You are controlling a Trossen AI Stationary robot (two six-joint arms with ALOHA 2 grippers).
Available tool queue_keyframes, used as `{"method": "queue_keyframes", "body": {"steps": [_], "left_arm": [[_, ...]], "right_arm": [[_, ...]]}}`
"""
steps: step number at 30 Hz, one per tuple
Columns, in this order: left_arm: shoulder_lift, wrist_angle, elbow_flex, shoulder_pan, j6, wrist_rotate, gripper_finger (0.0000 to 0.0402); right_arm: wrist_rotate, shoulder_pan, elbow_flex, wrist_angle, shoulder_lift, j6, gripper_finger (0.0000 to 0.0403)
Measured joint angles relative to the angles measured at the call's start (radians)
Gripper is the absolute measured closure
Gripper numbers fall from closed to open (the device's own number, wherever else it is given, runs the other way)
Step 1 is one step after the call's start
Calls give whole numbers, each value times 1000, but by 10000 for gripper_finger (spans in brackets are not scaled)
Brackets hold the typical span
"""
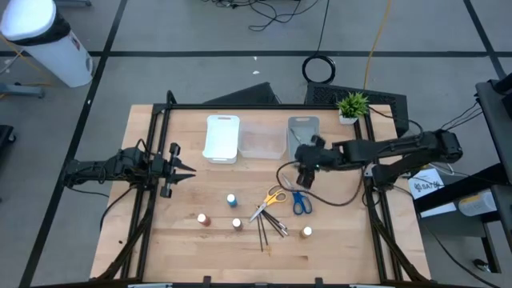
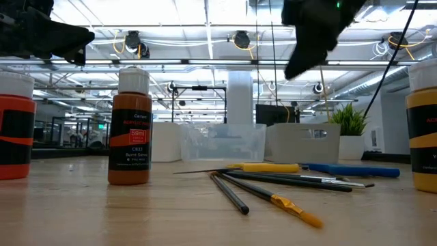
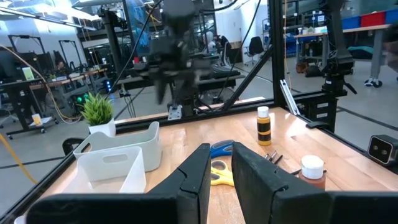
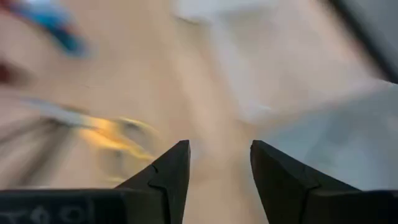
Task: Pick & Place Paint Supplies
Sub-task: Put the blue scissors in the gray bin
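Four small pale-capped bottles stand on the wooden table: blue (image 1: pixel 231 199), reddish-brown (image 1: pixel 203 218), another brown one (image 1: pixel 237 225) and a yellow-orange one (image 1: pixel 306 232). Several thin dark brushes (image 1: pixel 272 226) lie flat between them. Yellow-handled scissors (image 1: pixel 272 198) and blue-handled scissors (image 1: pixel 300 202) lie beside the brushes. My right gripper (image 1: pixel 306 178) (image 4: pixel 217 146) hangs open above the table, between the grey tray and the scissors, touching nothing. My left gripper (image 1: pixel 182 170) (image 3: pixel 221 149) waits above the table's left side with a narrow gap between its fingers, pointing toward the supplies.
At the far side sit a white tray (image 1: pixel 222 138), a clear tray (image 1: pixel 262 140) and a grey tray (image 1: pixel 304 130) in a row. A small potted plant (image 1: pixel 352 106) stands at the far right corner. A black frame rail (image 1: pixel 264 106) edges the table; a cable (image 1: pixel 328 200) loops near the scissors.
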Motion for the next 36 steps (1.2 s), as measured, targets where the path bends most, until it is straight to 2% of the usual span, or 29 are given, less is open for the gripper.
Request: {"method": "queue_keyframes", "body": {"steps": [4, 10, 12, 13, 15, 20, 22, 24, 30, 36], "left_arm": [[0, 0, 0, 0, 0, 0, 325], [0, 0, 0, 0, 0, 0, 325], [0, 0, 0, 0, 0, 0, 325], [0, 0, 0, 0, 0, 0, 325], [0, 0, 0, 0, 0, 0, 325], [0, 0, 0, 0, 0, 0, 325], [0, 0, 0, 0, 0, 0, 325], [0, -1, 0, 0, 0, 0, 325], [0, -1, 0, 0, 0, 0, 325], [0, 0, 0, 0, 0, 0, 325]], "right_arm": [[-136, 88, -46, 274, 1, -4, 251], [-294, 206, -234, 889, 40, -93, 244], [-301, 237, -283, 1043, 54, -82, 238], [-301, 251, -292, 1053, 57, -75, 233], [-283, 270, -274, 957, 58, -50, 217], [-38, 318, -105, 323, 79, 78, 186], [31, 321, -78, 147, 120, 150, 184], [54, 320, -84, 17, 143, 210, 186], [44, 312, -113, -85, 227, 344, 198], [4, 309, -130, -1, 296, 388, 196]]}}
